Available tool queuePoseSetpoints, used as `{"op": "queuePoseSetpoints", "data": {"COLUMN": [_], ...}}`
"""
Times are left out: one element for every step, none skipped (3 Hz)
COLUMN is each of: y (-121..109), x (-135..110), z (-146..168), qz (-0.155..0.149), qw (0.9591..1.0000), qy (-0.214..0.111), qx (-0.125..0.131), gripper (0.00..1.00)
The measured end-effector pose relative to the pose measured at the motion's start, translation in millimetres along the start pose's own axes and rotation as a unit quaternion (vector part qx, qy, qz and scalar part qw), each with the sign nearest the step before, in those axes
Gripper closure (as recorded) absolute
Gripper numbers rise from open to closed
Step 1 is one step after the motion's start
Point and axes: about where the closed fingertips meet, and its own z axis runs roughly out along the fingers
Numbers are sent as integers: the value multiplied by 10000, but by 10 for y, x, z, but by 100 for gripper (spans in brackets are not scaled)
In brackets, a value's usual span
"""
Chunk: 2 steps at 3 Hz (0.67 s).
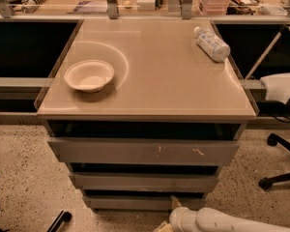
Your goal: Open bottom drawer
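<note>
1. Camera view puts the end effector (175,206) nearest to you, at the bottom edge of the frame. It sits low over the floor (19,178), just in front of the cabinet's lowest front and right of its middle. Its white arm (232,221) runs in from the lower right corner.
2. The end effector is fully open and has hold of nothing. Only its rounded white end and two small tan tips, spread apart, show, and one tip looks to be touching or almost touching the drawer front.
3. Just behind that tip you find the bottom drawer (135,203), a plain grey front without a handle, the narrowest of the three, at the foot of the cabinet. A dark gap lies above it.
4. Above it comes the middle drawer (142,181), somewhat wider, again under a dark gap.
5. Next is the top drawer (135,151), the widest front, with white scratch marks right of centre.
6. Over the drawers you see the tan counter (159,91). A white bowl (89,75) stands upright near its left side.
7. Farther back, near the right rear corner, a clear plastic bottle (211,43) lies on its side, well apart from the bowl.
8. To the right of the cabinet you can see part of an office chair (282,95).
</note>
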Motion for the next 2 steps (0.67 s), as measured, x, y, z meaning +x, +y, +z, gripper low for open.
{"op": "queuePoseSetpoints", "data": {"y": [-648,-648], "x": [100,100], "z": [381,382], "qz": [194,194], "qw": [9991,9991], "qy": [117,118], "qx": [358,358], "gripper": [0,0]}}
